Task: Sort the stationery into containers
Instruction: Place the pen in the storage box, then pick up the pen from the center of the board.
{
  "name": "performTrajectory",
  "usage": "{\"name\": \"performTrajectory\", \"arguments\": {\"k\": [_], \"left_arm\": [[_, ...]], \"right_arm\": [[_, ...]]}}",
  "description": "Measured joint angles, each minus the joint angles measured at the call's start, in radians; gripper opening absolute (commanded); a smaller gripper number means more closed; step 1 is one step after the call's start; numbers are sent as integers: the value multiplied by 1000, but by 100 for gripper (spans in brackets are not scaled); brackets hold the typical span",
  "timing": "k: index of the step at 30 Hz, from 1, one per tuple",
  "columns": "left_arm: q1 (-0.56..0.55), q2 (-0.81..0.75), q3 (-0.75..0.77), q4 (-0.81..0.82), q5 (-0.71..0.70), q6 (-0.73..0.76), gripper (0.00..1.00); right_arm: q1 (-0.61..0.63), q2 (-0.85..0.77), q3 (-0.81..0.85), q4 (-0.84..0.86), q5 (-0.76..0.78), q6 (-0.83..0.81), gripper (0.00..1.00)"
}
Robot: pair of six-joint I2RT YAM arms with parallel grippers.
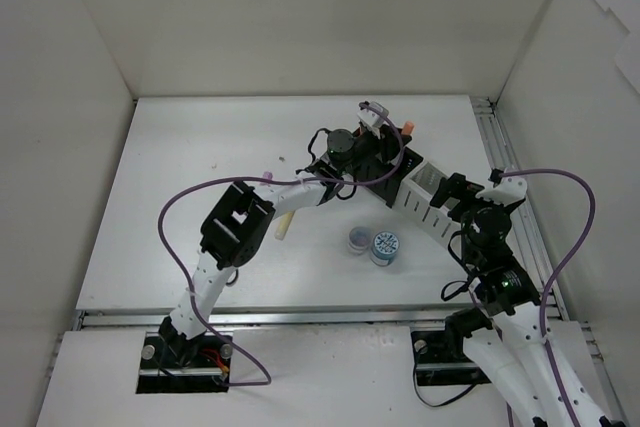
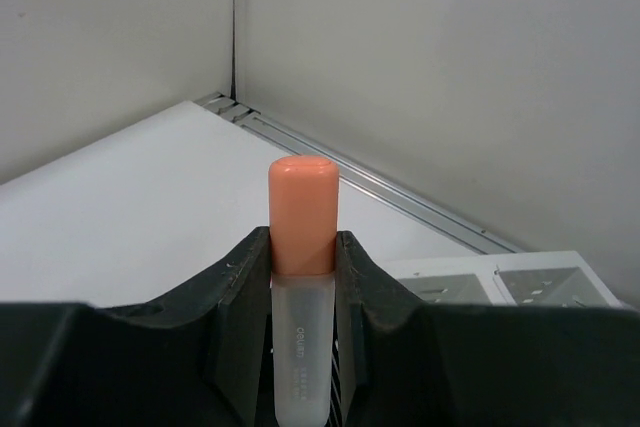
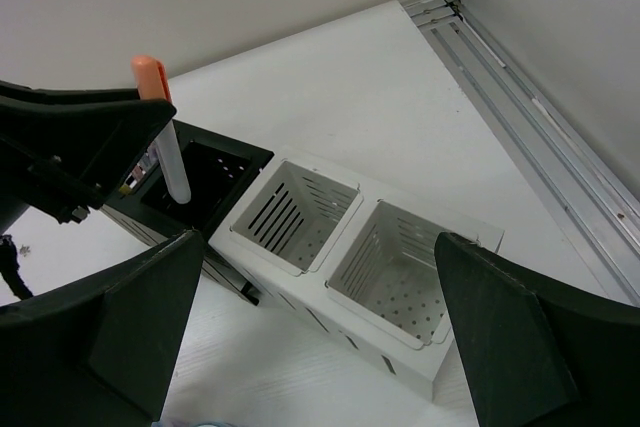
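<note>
White table [image 1: 200,147], white walls [image 1: 300,17], metal rail [image 3: 530,105]

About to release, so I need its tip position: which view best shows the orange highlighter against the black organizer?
Right wrist: the orange highlighter hangs cap-up at an open compartment of the black organizer. Left wrist shows only its cap and body clamped in the left gripper; top external shows just the orange cap.
</note>
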Motion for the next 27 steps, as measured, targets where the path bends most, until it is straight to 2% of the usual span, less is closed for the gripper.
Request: {"name": "performTrajectory", "arguments": {"k": [6, 8, 9, 13, 17, 19, 22, 27], "left_arm": [[2, -4, -83, 61, 0, -10, 51], [2, -16, -121, 75, 8, -10, 86], [2, -27, -142, 77, 13, -4, 99], [11, -174, -332, 92, 37, -14, 99], [60, -486, -636, 161, 61, -33, 100], [107, -656, -732, 123, 50, -37, 99], [167, -913, -782, -105, -35, -21, 99], [176, -1218, -782, -580, -310, -41, 99]], "right_arm": [[0, 0, 0, 0, -3, -4, 98], [0, 0, 0, -1, -11, -7, 98], [0, 0, 0, -2, -15, -10, 98], [0, 27, 26, -25, -42, -20, 98], [0, 92, 69, -45, -114, -41, 98], [5, 140, 100, -53, -154, -43, 98], [39, 255, 158, -53, -209, -45, 98], [192, 534, 298, -56, -261, -42, 98]]}}
